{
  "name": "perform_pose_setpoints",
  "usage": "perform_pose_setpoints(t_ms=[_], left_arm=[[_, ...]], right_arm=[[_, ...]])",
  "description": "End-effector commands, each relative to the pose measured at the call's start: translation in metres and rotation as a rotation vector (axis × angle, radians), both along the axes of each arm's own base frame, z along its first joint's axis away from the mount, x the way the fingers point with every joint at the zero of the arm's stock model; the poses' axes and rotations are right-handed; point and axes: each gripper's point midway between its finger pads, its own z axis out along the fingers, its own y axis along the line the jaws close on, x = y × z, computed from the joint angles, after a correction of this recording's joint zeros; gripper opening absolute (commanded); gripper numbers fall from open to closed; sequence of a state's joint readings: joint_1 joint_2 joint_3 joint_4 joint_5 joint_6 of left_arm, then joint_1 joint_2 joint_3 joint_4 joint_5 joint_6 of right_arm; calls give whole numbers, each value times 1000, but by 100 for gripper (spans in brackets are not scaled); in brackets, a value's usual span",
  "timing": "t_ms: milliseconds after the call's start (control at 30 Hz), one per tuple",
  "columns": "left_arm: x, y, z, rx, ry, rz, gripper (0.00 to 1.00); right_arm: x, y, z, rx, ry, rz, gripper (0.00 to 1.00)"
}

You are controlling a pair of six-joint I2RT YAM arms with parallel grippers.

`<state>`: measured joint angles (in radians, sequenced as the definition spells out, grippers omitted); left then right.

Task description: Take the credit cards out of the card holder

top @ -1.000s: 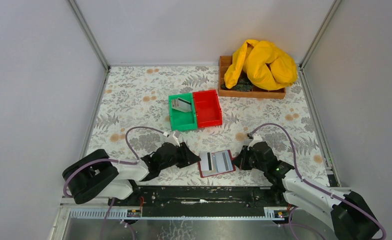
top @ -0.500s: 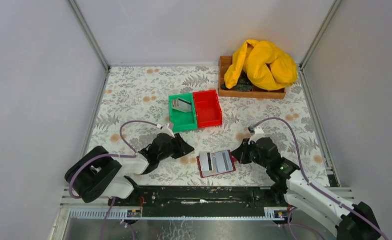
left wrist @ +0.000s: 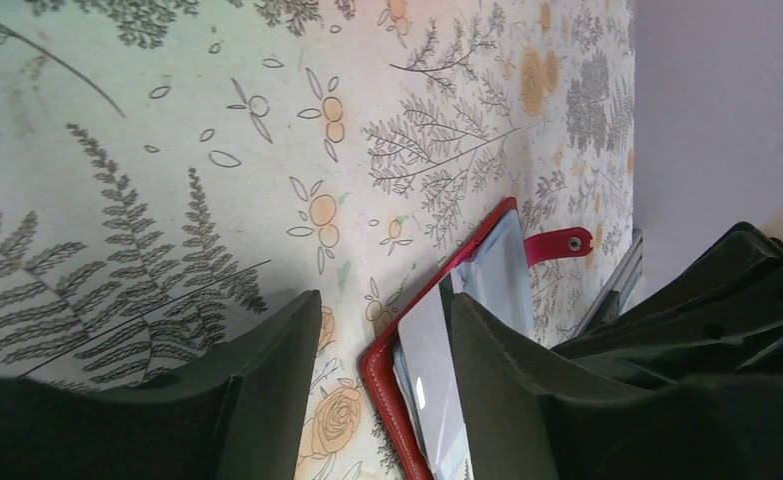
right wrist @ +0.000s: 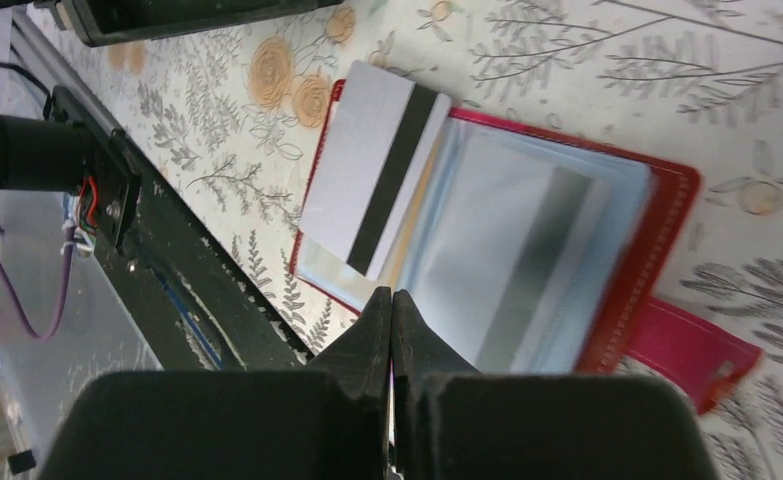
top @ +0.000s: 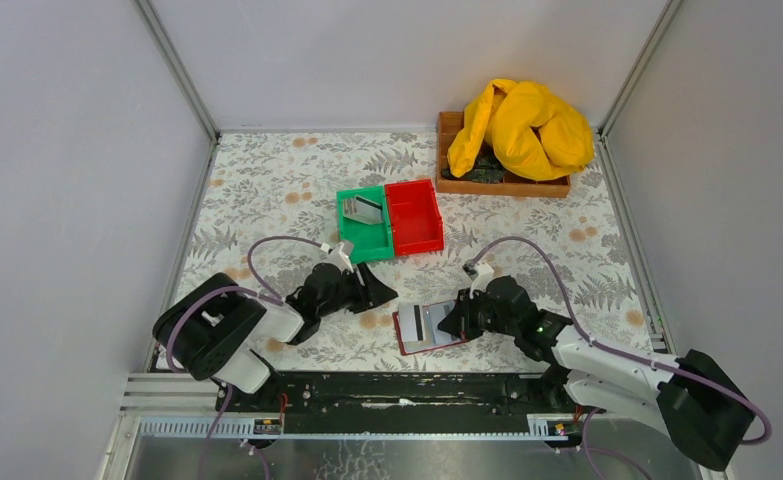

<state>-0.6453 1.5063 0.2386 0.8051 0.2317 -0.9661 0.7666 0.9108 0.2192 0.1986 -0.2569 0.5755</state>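
Top external — right gripper (top: 447, 322), shut, now over holder (top: 419, 335); left gripper (top: 386, 295), jaws widened and empty, nears card (right wrist: 352, 175) for extraction.

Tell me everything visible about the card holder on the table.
The card holder lies open and flat on the floral table, near its front edge. It has a red border, pale grey-blue clear sleeves and a red strap with a snap. A white card with a dark stripe sticks out of one side. The shut right gripper is over its edge; contact is unclear.
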Motion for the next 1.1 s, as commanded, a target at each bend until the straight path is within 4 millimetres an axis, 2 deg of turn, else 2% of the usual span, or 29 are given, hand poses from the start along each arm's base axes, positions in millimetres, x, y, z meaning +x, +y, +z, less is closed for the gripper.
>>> perform_pose_setpoints(t_ms=[0,167,500,733,1067], left_arm=[[3,-9,19,-80,-70,-37,59],[1,-12,16,-86,-63,-55,59],[-2,-20,4,-100,-32,-104,60],[-7,-25,-1,-124,-7,-131,61],[-8,-29,-2,-134,5,-153,61]], right_arm=[[5,35,34,106,-76,72,0],[-2,50,27,114,-54,113,0],[-6,59,14,132,-16,135,0],[-9,59,0,129,19,136,0],[-18,45,-28,81,85,98,0]])
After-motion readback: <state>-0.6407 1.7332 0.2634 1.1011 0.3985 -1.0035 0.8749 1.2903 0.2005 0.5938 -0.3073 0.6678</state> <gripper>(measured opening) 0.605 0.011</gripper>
